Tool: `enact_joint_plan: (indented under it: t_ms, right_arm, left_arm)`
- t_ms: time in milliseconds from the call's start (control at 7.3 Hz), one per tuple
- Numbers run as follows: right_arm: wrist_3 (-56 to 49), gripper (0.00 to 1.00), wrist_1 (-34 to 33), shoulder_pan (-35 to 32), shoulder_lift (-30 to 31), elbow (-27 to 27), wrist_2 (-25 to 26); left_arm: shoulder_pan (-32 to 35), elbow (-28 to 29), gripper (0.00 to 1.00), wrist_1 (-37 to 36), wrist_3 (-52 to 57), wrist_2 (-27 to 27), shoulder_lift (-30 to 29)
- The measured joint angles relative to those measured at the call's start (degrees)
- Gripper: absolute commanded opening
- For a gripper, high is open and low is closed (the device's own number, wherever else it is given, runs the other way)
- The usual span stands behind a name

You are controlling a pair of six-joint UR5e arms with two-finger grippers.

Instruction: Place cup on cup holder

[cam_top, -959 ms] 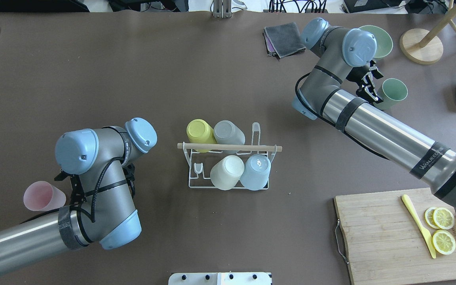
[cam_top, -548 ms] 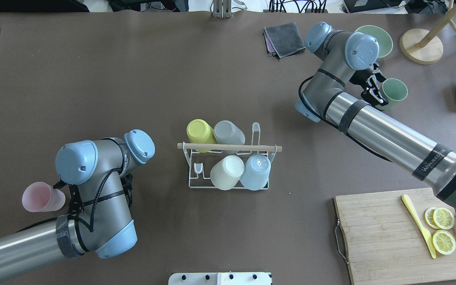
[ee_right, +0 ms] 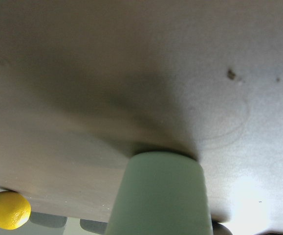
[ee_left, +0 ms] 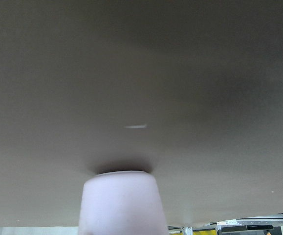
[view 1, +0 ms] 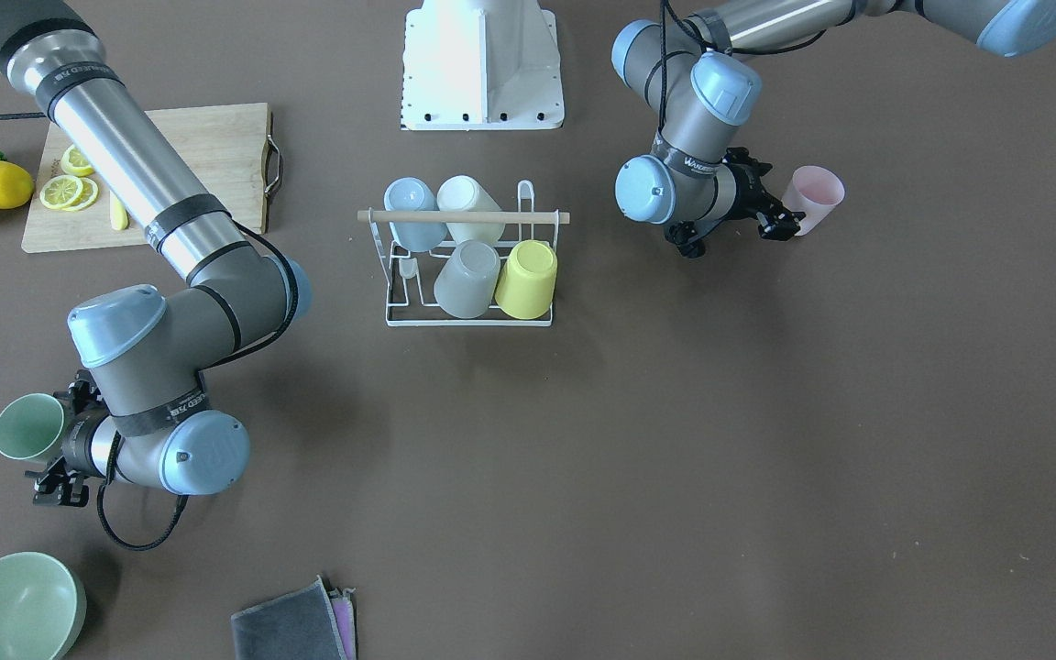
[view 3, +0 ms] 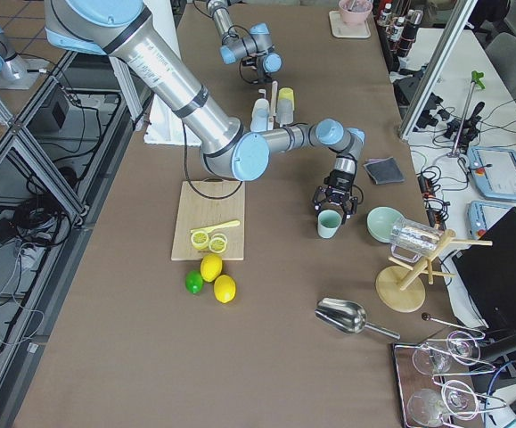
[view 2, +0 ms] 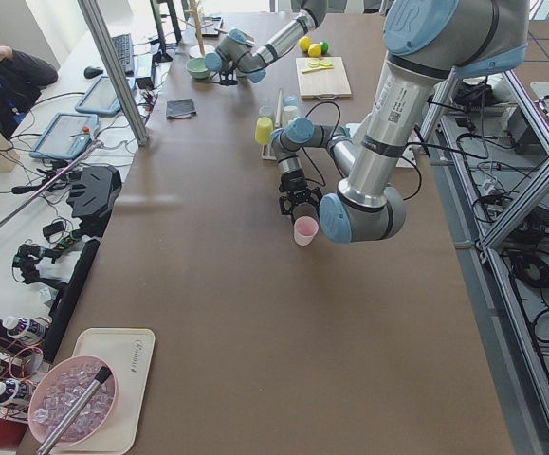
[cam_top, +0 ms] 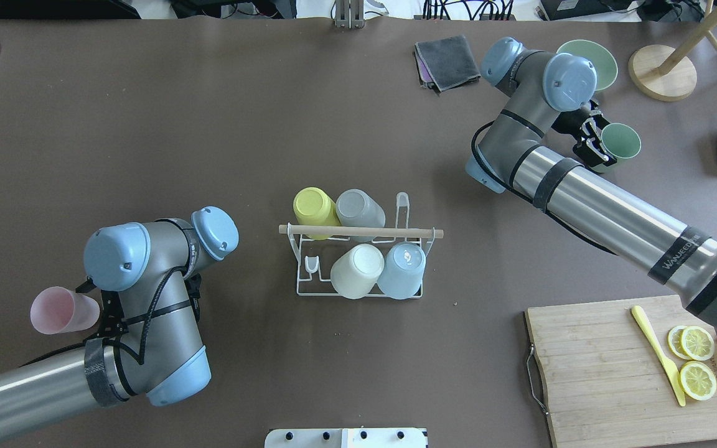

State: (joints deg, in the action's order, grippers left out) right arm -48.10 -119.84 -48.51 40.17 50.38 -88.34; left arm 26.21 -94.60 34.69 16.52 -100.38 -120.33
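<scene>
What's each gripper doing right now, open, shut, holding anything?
Left gripper: at the pink cup; open, not holding it.
Right gripper: at the green cup; open, not holding it.

The worktop (cam_top: 209, 124) is a plain dull brown. The cup holder (cam_top: 358, 283) is white wire with a pale wooden rod (cam_top: 358, 231) across it. It carries a yellow cup (cam_top: 313, 206), a grey cup (cam_top: 358, 210), a cream cup (cam_top: 357, 270) and a light blue cup (cam_top: 402, 269). The pink cup (cam_top: 60, 310) is translucent; the green cup (cam_top: 618, 143) and the bowl (cam_top: 604, 59) are pale sage. Both arms are silver-grey with light blue joint caps and black bands, and each tool is black: left tool (view 1: 780, 223), right tool (view 1: 56, 477). The cutting board (cam_top: 613, 386) is light wood, bearing yellow lemon slices (cam_top: 697, 361) and a yellow knife (cam_top: 657, 354). The folded cloth (cam_top: 449, 61) is dark grey with a purple edge.
</scene>
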Motion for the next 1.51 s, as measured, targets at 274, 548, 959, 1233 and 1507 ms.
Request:
enact_joint_plan:
  t_ms: [274, 548, 959, 1233, 1507]
  right_arm:
    - [-0.4, 0.99, -0.1, 0.1, -0.1, -0.5, 0.5]
    - [-0.2, 0.99, -0.3, 0.3, -0.2, -0.8, 0.6]
    - [-0.2, 0.99, -1.9, 0.4, -0.4, -1.0, 0.5]
    - [-0.1, 0.99, -2.4, 0.6, -0.4, -1.0, 0.5]
    - [0.1, 0.94, -2.4, 0.8, -0.3, -1.0, 0.5]
  left_arm:
    - [0.0, 0.0, 0.97, 0.0, 0.0, 1.6, 0.2]
    - [0.1, 0.5, 0.97, 0.3, 0.1, 2.7, 0.6]
    - [0.1, 2.4, 0.97, 2.6, 0.1, 3.8, 1.3]
    - [0.2, 2.1, 0.97, 3.3, 0.1, 3.9, 2.5]
    - [0.2, 0.5, 0.97, 3.4, 0.0, 4.0, 4.4]
